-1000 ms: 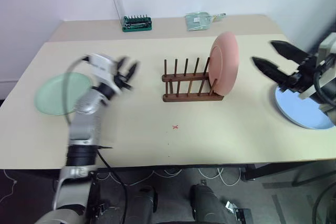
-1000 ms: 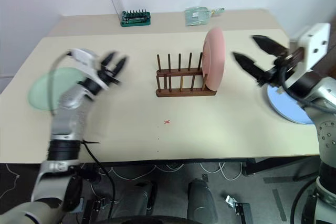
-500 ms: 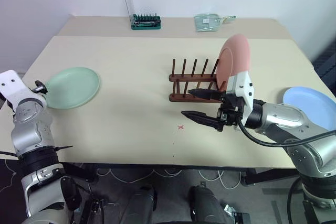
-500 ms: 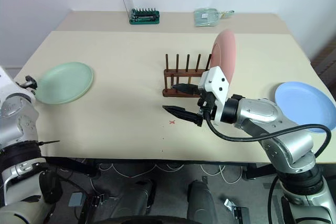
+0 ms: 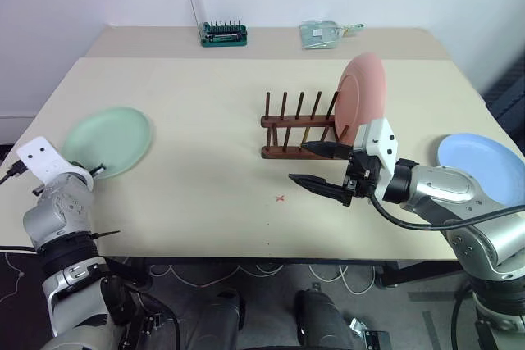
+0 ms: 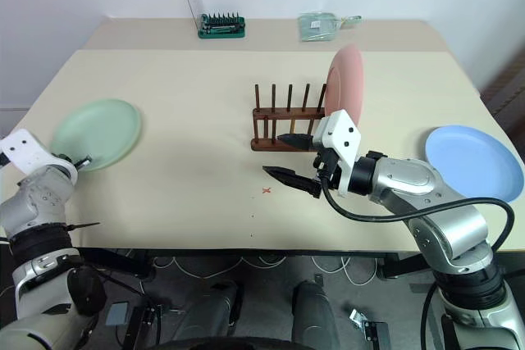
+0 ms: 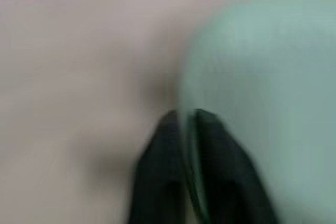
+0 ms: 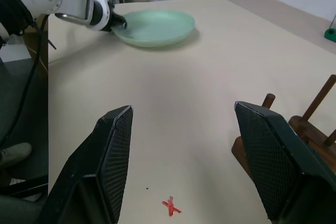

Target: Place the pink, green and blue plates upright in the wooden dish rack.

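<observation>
The green plate (image 5: 107,138) lies flat near the left edge of the beige surface (image 5: 205,137), its near rim lifted slightly where the left gripper (image 8: 116,22) reaches it from the surface's edge. In the left wrist view the two black fingers (image 7: 157,177) sit pressed against either side of the plate's thin rim, so the jaws are pinching the green plate at its edge. The wooden dish rack (image 5: 297,129) stands near the middle of the surface, its thin upright pegs in two rows on dark rails. The pink plate (image 5: 361,96) stands on edge in the rack's rightmost slot, leaning a little against the pegs. The blue plate (image 5: 480,165) lies flat near the right edge of the surface, well apart from the rack. The right gripper (image 5: 318,165) hangs above the surface just in front of the rack's right end, pointing toward the robot's left; its jaws are spread wide with nothing between them, one finger close to the rack's front rail and the other nearer the front edge of the surface. A small red cross mark (image 5: 280,198) sits on the surface in front of the rack, near the right gripper's fingertips. At the far side of the surface stand a green tool holder (image 5: 224,34) with its clear lid raised and, to its right, a clear plastic packet (image 5: 321,33).
</observation>
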Controlling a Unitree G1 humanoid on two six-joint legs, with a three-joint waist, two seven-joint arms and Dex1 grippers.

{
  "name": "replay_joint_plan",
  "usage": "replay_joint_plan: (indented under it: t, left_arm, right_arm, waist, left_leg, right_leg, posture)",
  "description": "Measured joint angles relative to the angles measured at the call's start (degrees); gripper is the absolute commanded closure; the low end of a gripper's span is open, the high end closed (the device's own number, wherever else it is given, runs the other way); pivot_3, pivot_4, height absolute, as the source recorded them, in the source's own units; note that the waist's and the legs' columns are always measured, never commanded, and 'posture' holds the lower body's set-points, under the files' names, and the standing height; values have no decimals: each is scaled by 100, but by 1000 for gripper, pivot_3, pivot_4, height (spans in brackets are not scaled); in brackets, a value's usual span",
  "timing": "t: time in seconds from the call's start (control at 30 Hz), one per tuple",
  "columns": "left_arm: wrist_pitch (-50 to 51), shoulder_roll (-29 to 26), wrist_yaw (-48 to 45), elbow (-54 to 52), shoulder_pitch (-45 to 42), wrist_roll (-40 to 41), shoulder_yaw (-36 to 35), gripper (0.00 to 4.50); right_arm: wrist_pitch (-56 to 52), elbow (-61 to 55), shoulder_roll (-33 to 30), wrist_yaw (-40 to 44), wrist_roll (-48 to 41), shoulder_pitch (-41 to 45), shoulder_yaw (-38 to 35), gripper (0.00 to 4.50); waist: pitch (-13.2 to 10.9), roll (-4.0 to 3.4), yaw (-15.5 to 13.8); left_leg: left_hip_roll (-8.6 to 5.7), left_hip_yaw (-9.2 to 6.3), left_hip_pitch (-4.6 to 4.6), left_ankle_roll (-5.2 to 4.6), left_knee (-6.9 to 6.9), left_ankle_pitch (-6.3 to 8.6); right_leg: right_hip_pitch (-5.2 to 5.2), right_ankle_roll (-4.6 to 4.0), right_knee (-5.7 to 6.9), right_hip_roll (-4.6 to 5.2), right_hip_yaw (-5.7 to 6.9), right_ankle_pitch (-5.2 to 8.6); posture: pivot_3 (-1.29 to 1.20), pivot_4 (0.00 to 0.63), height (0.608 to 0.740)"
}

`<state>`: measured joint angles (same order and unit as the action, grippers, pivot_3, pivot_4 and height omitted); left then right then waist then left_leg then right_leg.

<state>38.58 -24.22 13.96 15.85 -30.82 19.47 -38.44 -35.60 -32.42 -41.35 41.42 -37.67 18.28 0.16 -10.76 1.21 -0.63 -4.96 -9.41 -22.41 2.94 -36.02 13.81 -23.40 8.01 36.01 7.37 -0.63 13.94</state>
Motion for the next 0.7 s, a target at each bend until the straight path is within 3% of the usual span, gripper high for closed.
replay_joint_plan:
  t: [0.1, 0.2, 0.33, 0.37, 0.53, 0.7]
  left_arm:
    - [-313, 91, -338, -121, -22, 75, 205, 4459]
    - [-995, 124, -1024, -632, -67, -102, 980, 4459]
    - [-1715, 374, -1542, -1503, -513, -225, 1885, 4500]
    - [-1827, 487, -1625, -1676, -561, -240, 2052, 4500]
    - [-1799, 996, -1715, -1993, -543, -385, 2807, 4500]
    - [-1485, 1254, -1669, -2441, -656, -378, 3088, 4500]
  right_arm:
    - [95, 1, -8, -6, 183, 35, 3, 1353]
    - [426, 147, -43, -70, 934, 375, 323, 1353]
    - [873, 518, 100, -223, 1926, 1071, 943, 123]
    - [1083, 685, 146, -284, 2318, 1221, 1202, 20]
    - [2465, 1683, 370, -808, 4605, 2052, 2379, 20]
    - [3295, 2097, 613, -1049, 5617, 2302, 2616, 20]
  waist:
    - [-1, 2, -18]
    - [-10, 19, -14]
    - [-9, 20, 19]
    - [-7, 17, 55]
    - [-9, 17, 174]
    - [-9, 18, 139]
  left_leg:
    - [-1, -1, -3, 1, -1, -1]
    - [-2, -1, -10, 6, -5, -3]
    - [-4, 5, -6, 8, 1, -4]
    - [-3, 11, -2, 8, 6, -5]
    - [0, 14, -5, 15, 10, -9]
    - [-3, 10, -7, 17, 7, -11]
  right_leg:
    - [1, 0, -2, 1, 2, 0]
    - [-2, -4, -4, 1, 3, -3]
    - [0, -3, -15, 3, -2, -5]
    - [-1, -3, -14, 3, -8, -5]
    - [-20, -2, 2, -1, -14, -5]
    - [-14, -2, -2, -1, -14, -5]
  posture:
    - [0, 150, 740]
    - [0, 150, 740]
    - [0, 150, 740]
    - [0, 150, 740]
    - [0, 150, 740]
    - [0, 150, 740]
